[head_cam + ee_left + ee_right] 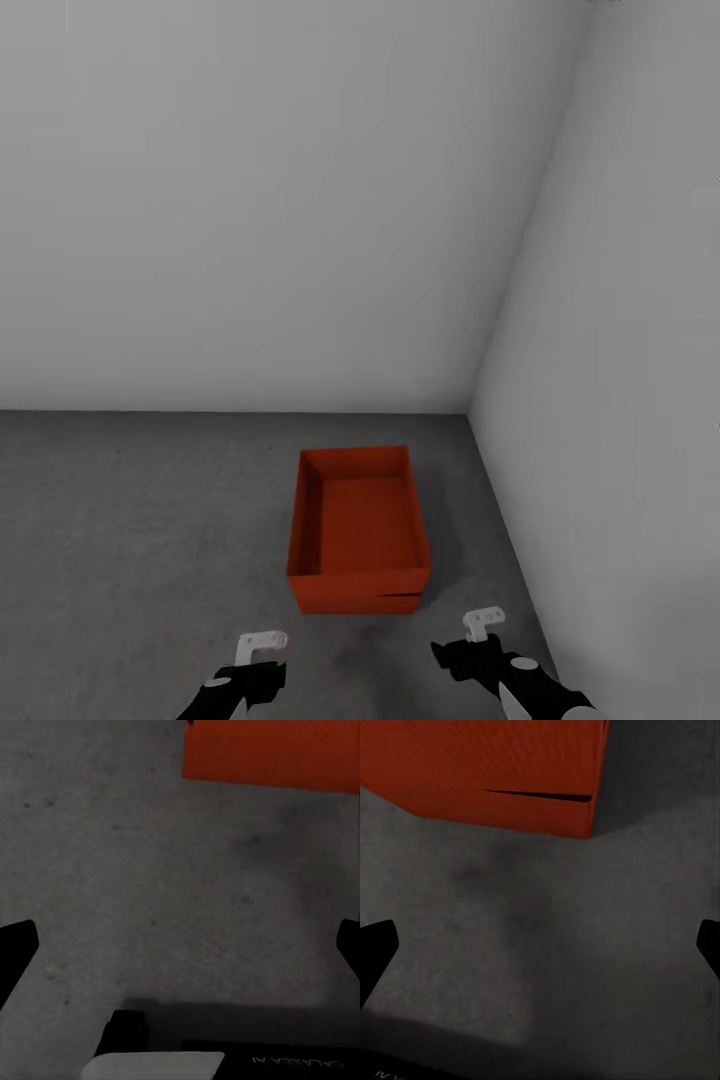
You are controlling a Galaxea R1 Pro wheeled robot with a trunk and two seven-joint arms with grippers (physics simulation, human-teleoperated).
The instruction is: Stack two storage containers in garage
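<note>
Two storage containers (358,530) are seen stacked on the floor (140,520) of the garage, near the corner, just beside the right wall (620,400). A dark seam across the near face, seen in the right wrist view (487,772), marks where the upper bin sits on the lower, slightly skewed. Left gripper (262,645) and right gripper (483,622) are held low in front of the stack, apart from it, jaws spread wide and empty in both wrist views. Task is judged essentially complete. Risk: the skewed upper bin could be nudged off by a forward arm or base move, since the grippers are near the front face. Right wall leaves little room on that side; nothing else is in the way
</note>
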